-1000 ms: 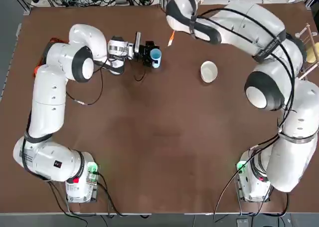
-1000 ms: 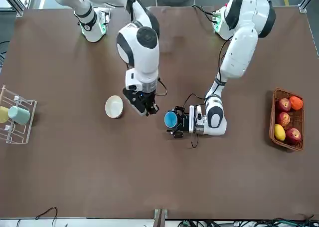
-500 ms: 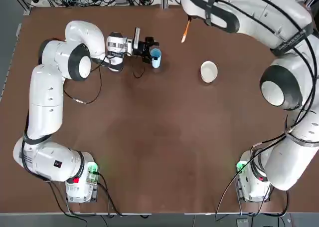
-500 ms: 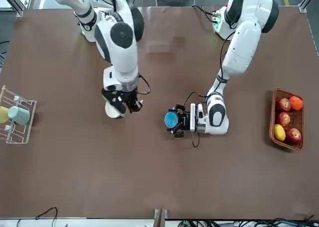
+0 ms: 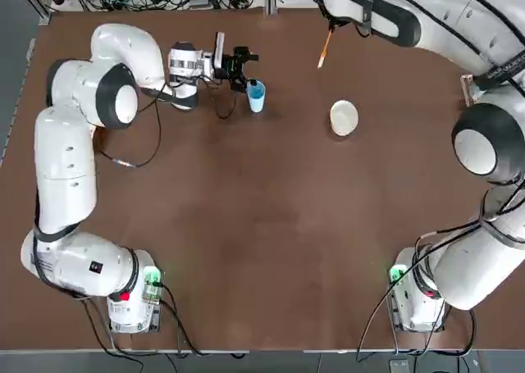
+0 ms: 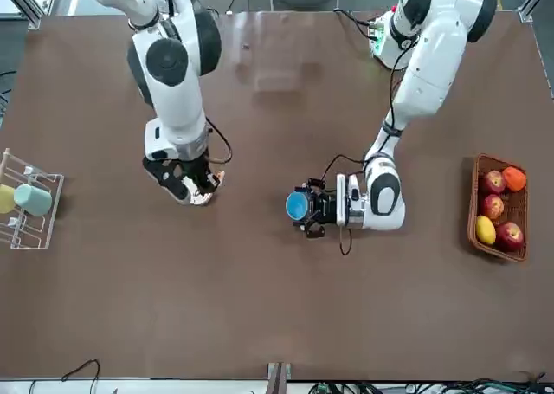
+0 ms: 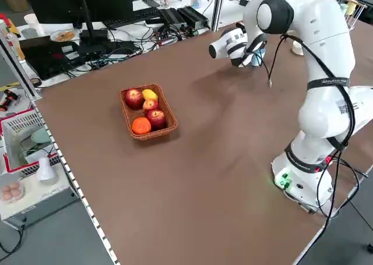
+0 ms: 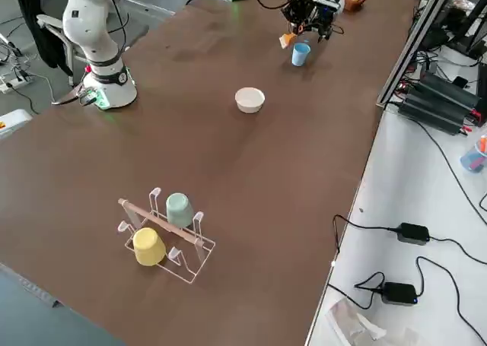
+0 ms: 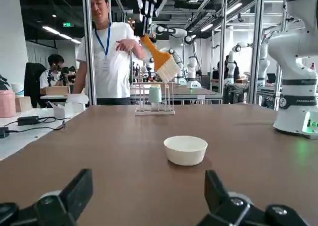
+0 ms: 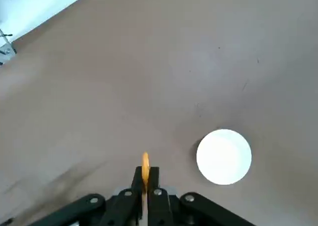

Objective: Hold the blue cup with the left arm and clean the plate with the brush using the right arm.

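Since the earlier frames the right claw (image 6: 192, 179) has carried the brush (image 5: 325, 47) sideways across the counter (image 5: 262, 225), away from the blue cup (image 5: 257, 95) and toward the plate (image 5: 344, 117). From overhead the brush's long axis runs steeply up and down the view, tilted a little; the left wrist view shows its orange handle slanting down to pale bristles at the lower end. It hangs in the air, clenched between the right claw's fingers, with the plate resting on the counter just beside and below it. The front view has this claw low over the plate. The blue cup stands upright on the counter, well apart from the plate. The left claw (image 5: 240, 66) lies level beside the cup with its fingers spread wide and released, the cup just off its fingertips.
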